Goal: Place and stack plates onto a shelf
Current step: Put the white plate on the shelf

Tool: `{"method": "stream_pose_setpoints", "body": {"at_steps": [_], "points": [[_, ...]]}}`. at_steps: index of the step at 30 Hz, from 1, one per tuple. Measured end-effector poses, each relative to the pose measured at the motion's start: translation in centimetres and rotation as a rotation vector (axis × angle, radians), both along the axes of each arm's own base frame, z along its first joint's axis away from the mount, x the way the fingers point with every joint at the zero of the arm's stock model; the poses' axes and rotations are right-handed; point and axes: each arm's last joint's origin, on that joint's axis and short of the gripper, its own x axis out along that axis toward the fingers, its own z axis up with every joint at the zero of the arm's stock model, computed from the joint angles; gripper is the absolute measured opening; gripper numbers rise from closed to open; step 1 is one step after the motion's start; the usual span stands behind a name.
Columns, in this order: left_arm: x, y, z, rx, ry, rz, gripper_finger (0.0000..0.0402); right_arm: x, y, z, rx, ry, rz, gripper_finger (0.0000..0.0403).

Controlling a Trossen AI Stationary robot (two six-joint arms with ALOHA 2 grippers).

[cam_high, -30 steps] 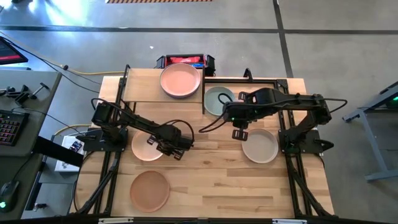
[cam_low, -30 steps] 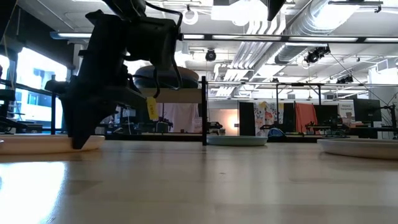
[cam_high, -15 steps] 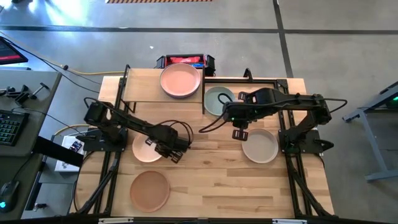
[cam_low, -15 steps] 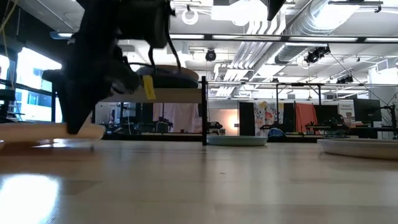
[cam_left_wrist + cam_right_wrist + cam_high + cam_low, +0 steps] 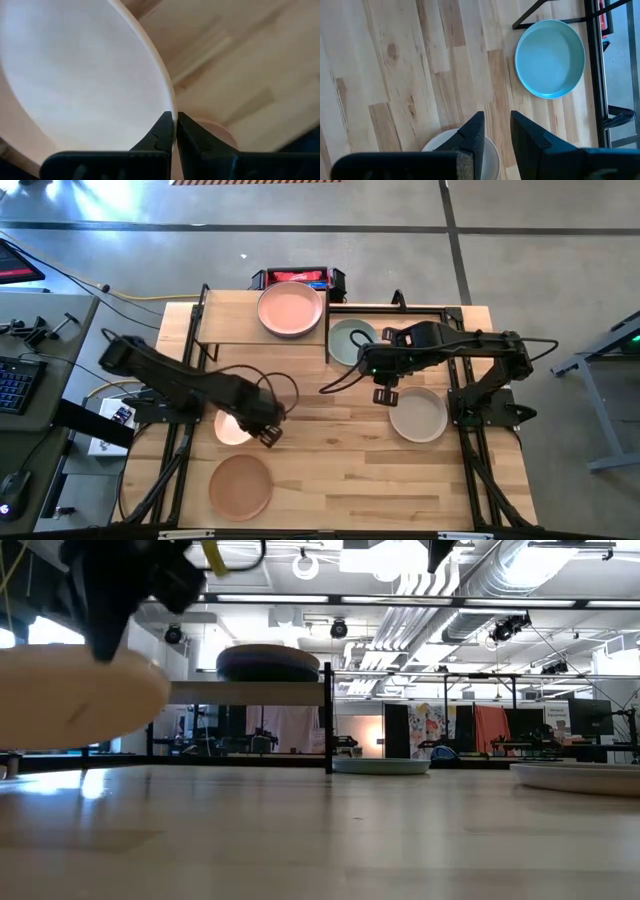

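Left tool (image 5: pixel 175 131) clamped on the rim of the peach plate (image 5: pixel 80 75), held tilted clear above the counter (image 5: pixel 340 450). Brown plate (image 5: pixel 240 485) lies near below it. Right tool (image 5: pixel 496 131) partly open, empty, above the counter. Salmon plate (image 5: pixel 290 309) sits on the shelf (image 5: pixel 225 330).

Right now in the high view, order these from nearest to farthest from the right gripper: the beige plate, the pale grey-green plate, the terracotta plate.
From the right gripper:
1. Pale grey-green plate, toward the back by the shelf.
2. Beige plate, on the table's right.
3. Terracotta plate, at the front left.
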Motion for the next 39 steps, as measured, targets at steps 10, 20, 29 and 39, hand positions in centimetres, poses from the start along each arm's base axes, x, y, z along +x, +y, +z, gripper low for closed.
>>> {"method": "stream_pose_setpoints", "body": {"at_steps": [10,20,29,39], "points": [[-4.2,0.0,5.4,-0.073,-0.225,-0.054,0.0001,0.1,0.0,0.0,0.001,-0.009,-0.001,0.0071],[-8.3,0.5,8.9,-0.150,-0.402,-0.084,0.0001,0.1,-0.2,0.0,0.016,-0.024,-0.057,0.0071],[-10.4,1.6,10.5,-0.097,-0.535,-0.146,0.0001,0.2,-1.5,0.0,0.032,-0.038,-0.158,0.0071],[-10.9,2.1,13.1,0.084,-0.696,-0.388,0.0001,0.1,-3.3,0.0,0.037,-0.044,-0.243,0.0071]]}}
